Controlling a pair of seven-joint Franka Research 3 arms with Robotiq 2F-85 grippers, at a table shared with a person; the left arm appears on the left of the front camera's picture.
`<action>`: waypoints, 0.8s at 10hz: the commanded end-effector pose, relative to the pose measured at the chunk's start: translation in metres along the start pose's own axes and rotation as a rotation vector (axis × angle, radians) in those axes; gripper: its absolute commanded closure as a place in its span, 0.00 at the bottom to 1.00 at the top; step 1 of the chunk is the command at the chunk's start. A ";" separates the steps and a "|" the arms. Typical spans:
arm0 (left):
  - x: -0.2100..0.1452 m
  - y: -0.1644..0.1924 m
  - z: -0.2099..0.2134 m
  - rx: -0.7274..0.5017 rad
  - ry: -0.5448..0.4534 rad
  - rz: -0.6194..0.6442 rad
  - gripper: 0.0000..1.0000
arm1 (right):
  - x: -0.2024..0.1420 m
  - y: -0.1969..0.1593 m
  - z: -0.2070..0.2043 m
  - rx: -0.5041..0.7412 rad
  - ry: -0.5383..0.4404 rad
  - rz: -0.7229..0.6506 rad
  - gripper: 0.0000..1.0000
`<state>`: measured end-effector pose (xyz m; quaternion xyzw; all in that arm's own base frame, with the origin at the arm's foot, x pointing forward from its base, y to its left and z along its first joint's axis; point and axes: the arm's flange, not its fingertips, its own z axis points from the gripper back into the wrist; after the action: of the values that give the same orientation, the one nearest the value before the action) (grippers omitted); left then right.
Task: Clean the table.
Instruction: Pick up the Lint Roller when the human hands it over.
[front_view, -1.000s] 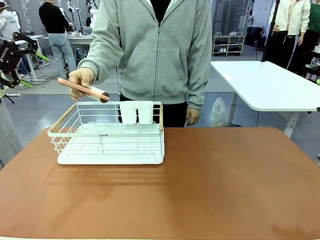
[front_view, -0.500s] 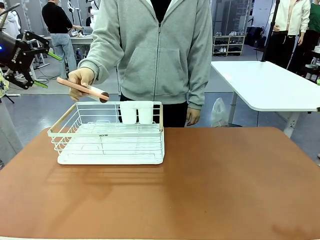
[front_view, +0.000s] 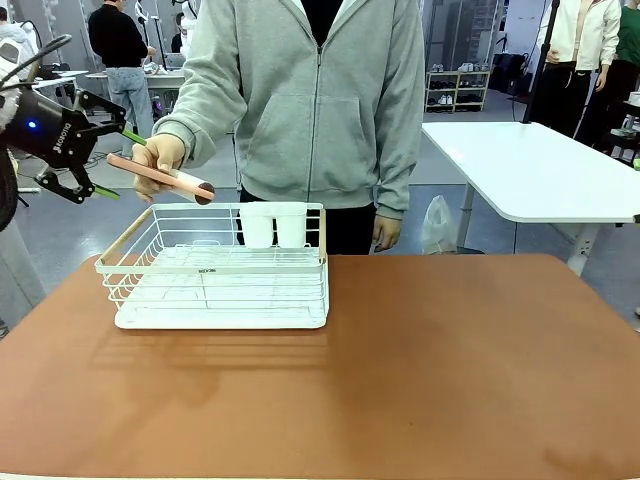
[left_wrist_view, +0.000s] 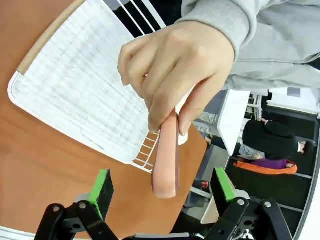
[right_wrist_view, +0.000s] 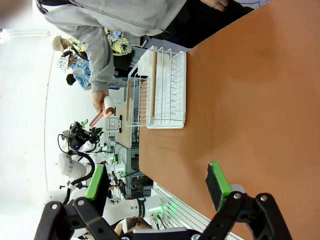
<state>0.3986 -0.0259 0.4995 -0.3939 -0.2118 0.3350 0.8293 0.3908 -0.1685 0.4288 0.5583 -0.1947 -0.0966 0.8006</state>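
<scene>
Wire rack (front_view: 215, 270) is sitting on the table (front_view: 420, 380), far-left part, w/ two cups (front_view: 275, 224) standing along the rack's far side, toward its right. Person is standing just behind the table's far edge, behind the rack. Person's hand (front_view: 160, 153) is holding a handled tool (front_view: 165, 177) above the rack's far-left corner. L gripper (front_view: 118, 163) is hanging left of that hand. The tool's end is lying between its spread fingers, not touching. Second table (front_view: 530, 170) is standing behind, to the right.
</scene>
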 end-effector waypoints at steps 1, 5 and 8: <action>-0.002 0.005 -0.017 -0.027 -0.048 0.032 0.00 | 0.000 0.002 0.001 0.008 -0.001 0.005 0.00; 0.003 0.011 -0.032 -0.059 -0.060 0.029 0.17 | 0.000 0.002 0.001 0.008 -0.001 0.005 0.00; 0.008 0.012 -0.037 -0.077 -0.081 0.032 0.47 | 0.000 0.002 0.001 0.008 -0.001 0.005 0.00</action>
<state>0.4150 -0.0332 0.4771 -0.4094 -0.2353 0.3564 0.8062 0.3908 -0.1684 0.4288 0.5583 -0.1946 -0.0965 0.8007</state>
